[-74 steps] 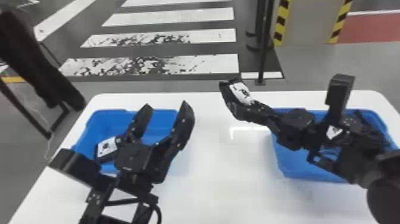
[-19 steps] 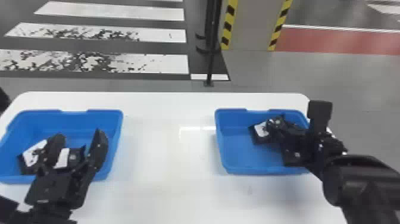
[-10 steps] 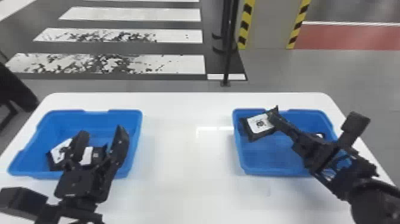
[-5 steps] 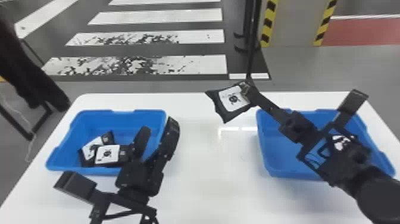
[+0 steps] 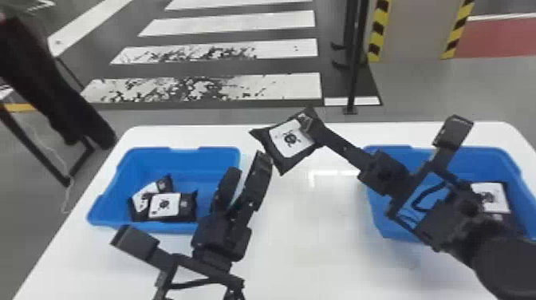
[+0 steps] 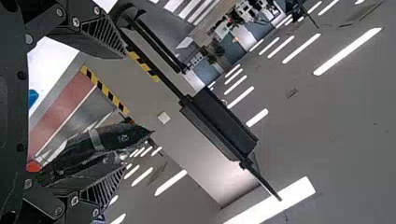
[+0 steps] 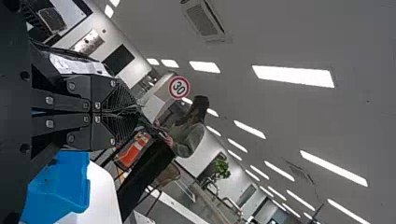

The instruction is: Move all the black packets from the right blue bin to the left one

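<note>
Transfer under way: right gripper [image 5: 311,124] pinches a black packet [image 5: 288,140] just beyond and right of left gripper [image 5: 248,163], fingers spread, so next is probably handover, left shuts before right lets go. Left bin [image 5: 179,161], left of left gripper, holds two packets [image 5: 173,208]; mind its near-side rim, use open tabletop [image 5: 303,247] right of that gripper, one more packet [image 5: 492,196] under right arm

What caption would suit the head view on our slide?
Right gripper holding a black packet between the left bin and right bin, left gripper open.
</note>
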Motion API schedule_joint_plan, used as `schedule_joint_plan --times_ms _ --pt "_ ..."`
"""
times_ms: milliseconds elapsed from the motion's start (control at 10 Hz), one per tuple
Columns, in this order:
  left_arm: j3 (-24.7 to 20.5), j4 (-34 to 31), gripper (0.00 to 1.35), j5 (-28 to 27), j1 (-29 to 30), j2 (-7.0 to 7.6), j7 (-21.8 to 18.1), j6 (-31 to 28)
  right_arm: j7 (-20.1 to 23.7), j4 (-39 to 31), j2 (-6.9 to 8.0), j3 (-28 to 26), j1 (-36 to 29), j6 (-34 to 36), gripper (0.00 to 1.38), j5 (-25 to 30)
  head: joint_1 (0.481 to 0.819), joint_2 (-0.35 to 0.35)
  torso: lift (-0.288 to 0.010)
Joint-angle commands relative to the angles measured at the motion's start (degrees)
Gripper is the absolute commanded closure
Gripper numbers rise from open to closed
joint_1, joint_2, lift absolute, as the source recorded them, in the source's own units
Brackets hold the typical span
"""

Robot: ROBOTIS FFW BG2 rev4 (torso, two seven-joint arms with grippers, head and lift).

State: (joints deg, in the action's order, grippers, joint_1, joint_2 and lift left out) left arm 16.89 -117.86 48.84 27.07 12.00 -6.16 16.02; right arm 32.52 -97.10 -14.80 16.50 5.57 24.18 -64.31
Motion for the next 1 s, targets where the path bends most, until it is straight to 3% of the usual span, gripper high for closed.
schedule_joint_plan --times_ms 0,200,400,500,900 --pt "0.36 -0.05 0.24 0.06 -0.21 0.04 0.0 0.02 0.0 0.42 -0.05 3.26 0.76 0.01 1.21 -1.62 0.695 0.156 -0.168" --pt "0.13 -0.05 0.26 -0.74 -0.21 0.04 0.09 0.02 0.0 0.56 -0.14 4.86 0.76 0.01 1.21 -2.42 0.695 0.187 -0.168" --pt "-1.35 -0.76 1.26 -6.57 0.07 -0.13 0.88 0.72 0.09 0.71 -0.14 4.86 0.76 0.01 1.21 -2.65 0.695 0.205 -0.168" --pt "-2.61 -1.6 1.22 -9.54 0.21 -0.31 0.88 0.02 0.09 1.13 -0.14 4.86 0.76 0.01 1.21 -2.65 0.695 0.211 -0.168" --pt "-3.52 -5.96 1.22 -10.68 -0.07 -0.13 -1.67 -11.66 0.0 4.22 0.21 5.66 2.73 -1.82 1.21 -2.76 0.695 0.188 -0.168"
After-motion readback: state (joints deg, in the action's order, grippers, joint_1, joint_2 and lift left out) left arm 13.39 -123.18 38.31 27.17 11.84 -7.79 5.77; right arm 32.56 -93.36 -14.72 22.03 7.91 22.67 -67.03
